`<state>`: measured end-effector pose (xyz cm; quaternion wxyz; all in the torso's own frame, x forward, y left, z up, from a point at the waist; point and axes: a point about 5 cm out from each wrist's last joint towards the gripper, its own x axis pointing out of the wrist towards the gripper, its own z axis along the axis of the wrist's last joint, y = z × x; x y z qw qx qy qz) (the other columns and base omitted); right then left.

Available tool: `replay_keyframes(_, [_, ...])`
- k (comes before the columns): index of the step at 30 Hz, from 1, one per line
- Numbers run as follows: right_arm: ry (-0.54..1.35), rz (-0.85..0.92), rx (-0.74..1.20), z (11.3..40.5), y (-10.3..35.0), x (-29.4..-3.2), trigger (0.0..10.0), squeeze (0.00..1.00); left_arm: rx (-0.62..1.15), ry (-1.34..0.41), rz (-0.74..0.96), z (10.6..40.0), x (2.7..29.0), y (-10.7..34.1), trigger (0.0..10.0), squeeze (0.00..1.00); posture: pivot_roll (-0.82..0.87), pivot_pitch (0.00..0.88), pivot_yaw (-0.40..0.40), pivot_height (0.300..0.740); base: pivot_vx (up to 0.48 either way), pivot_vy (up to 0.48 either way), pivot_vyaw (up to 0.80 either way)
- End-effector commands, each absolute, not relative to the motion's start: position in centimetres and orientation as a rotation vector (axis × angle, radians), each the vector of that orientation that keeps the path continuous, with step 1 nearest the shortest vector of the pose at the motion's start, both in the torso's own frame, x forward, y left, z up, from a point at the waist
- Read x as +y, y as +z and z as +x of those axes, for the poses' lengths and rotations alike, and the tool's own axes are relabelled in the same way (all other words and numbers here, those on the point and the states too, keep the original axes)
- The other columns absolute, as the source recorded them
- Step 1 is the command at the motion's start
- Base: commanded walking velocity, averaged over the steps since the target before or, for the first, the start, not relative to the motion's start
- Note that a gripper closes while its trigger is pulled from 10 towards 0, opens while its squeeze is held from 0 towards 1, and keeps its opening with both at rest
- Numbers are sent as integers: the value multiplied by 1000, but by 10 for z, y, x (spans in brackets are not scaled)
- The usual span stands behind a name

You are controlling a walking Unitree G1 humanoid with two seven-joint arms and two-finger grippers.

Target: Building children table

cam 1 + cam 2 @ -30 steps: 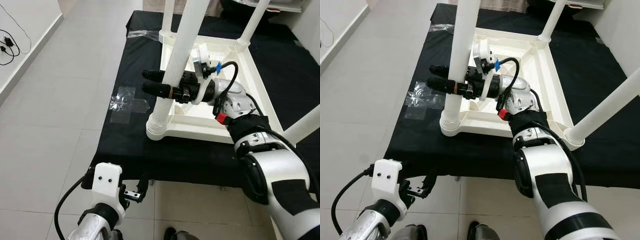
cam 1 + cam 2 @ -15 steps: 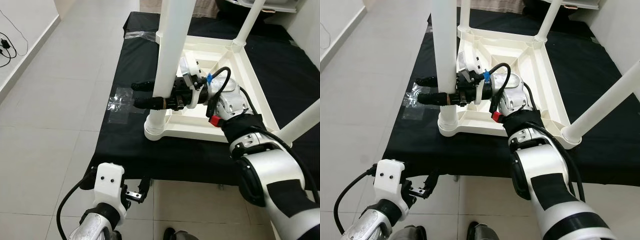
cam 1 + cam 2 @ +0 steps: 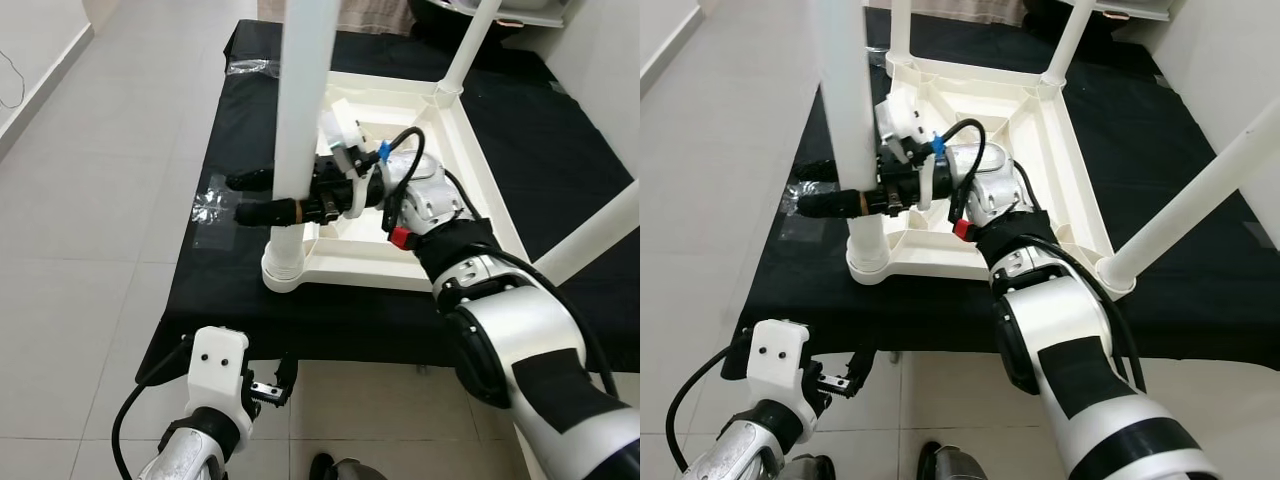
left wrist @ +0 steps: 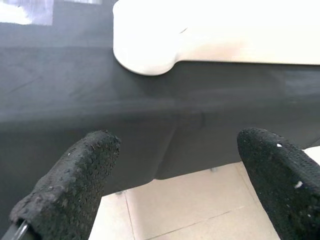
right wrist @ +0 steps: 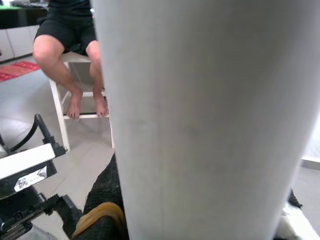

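- Your left gripper (image 3: 268,378) hangs nearest you, in front of the black-covered desk (image 3: 330,315) and short of the table frame. Its jaws stand wide with nothing between them, so that arm reads as idle and waiting.
- The upturned children's table frame (image 3: 400,268) lies flat on the desk with its underside up, which is why the legs point toward the ceiling: the sockets are reachable only this way.
- The near-left leg (image 3: 300,120) stands upright in the frame's front corner socket, closest to you and to the desk's edge.
- Your right gripper (image 3: 265,196) reaches in from over the frame's open middle and clasps that leg partway up, well above the socket. One finger passes on each side of the leg and both tips poke out beyond it. I judge this hold is for seating or turning the leg home.
- Beyond the frame, two more legs rise from its far corners, and a fourth slants up at the near right.
- Farthest off, in the right wrist view, a person's bare legs (image 5: 62,60) show by a white stool.
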<state>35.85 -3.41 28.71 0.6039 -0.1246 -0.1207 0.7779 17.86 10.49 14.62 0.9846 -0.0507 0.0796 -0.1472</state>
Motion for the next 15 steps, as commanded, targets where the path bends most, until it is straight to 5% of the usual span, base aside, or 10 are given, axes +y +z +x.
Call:
replay_keyframes(1, [1877, -261, -182, 353, 265, -25, 10000, 0, 174, -297, -112, 176, 103, 145, 10000, 0, 147, 230, -185, 740, 0, 0, 0])
replay_keyframes(15, [1856, -135, -121, 357, 259, -24, 10000, 0, 172, -288, -112, 177, 102, 144, 10000, 0, 144, 235, -186, 740, 0, 0, 0])
